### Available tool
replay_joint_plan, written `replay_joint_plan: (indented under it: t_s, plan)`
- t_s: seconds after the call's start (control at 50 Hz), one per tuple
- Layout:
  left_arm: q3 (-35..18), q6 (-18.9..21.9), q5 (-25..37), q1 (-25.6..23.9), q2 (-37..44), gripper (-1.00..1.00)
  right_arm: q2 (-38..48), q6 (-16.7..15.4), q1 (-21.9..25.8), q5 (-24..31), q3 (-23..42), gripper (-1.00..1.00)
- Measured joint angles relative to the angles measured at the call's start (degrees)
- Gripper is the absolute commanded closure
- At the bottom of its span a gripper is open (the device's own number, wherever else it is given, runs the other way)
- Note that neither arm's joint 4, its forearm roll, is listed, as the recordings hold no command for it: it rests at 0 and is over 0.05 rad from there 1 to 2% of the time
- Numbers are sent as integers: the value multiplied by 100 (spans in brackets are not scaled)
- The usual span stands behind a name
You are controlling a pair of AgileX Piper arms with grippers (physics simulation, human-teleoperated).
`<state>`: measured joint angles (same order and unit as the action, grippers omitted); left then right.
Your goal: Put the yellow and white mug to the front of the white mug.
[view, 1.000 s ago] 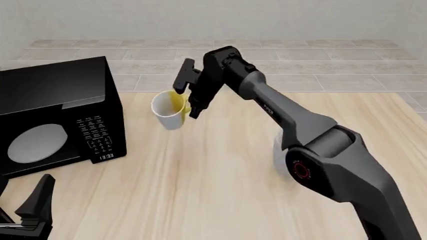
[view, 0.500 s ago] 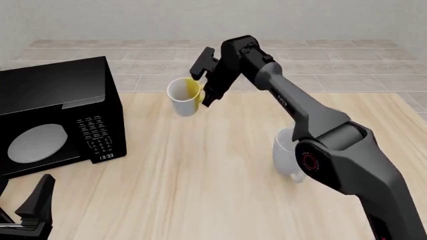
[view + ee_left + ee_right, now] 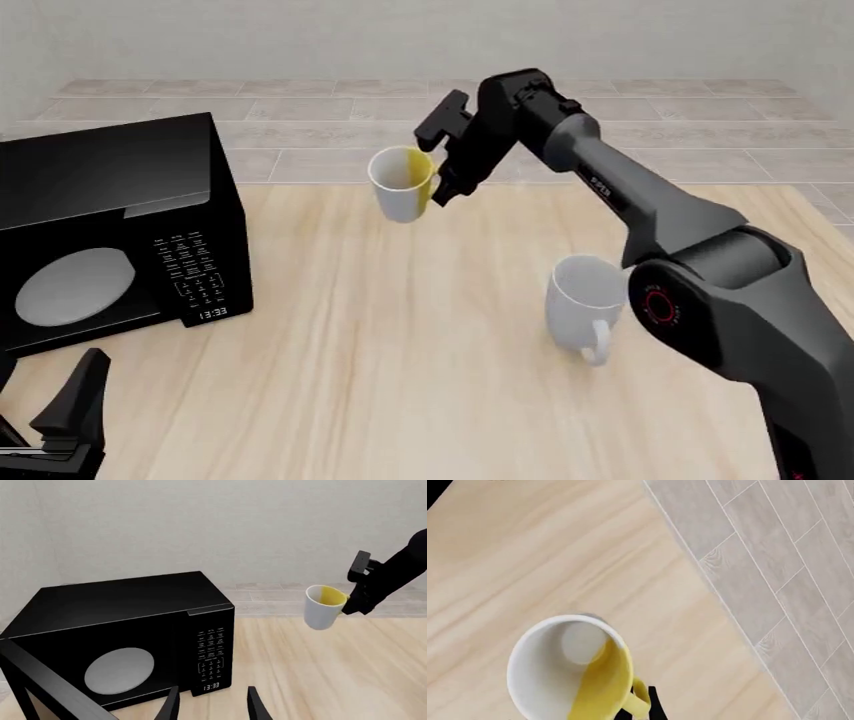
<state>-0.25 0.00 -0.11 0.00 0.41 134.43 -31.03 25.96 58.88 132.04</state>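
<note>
Above the far part of the table, the right gripper carries the yellow and white mug clear of the surface, its fingers pinching the yellow handle. The mug hangs slightly tilted, its mouth turned toward the microwave. It sits to the right of the microwave and well apart from it, level with the table's far edge. The right wrist view shows the mug's open mouth from above, yellow lining on the handle side.

The white mug stands upright on the table, well to the right of the microwave and nearer the arms than the lifted mug, handle pointing toward the near edge.

The left gripper rests low in front of the microwave, fingers spread apart and empty, as its wrist view confirms.
</note>
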Motion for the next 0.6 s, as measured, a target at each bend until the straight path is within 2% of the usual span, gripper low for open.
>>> replay_joint_plan:
  t_s: [0.28,0.6]
  plan:
    - [0,0,0,0,0,-100,-663,302,-117,-622,-1129,100]
    - [0,0,0,0,0,-100,-1175,470,-360,-1143,-2107,100]
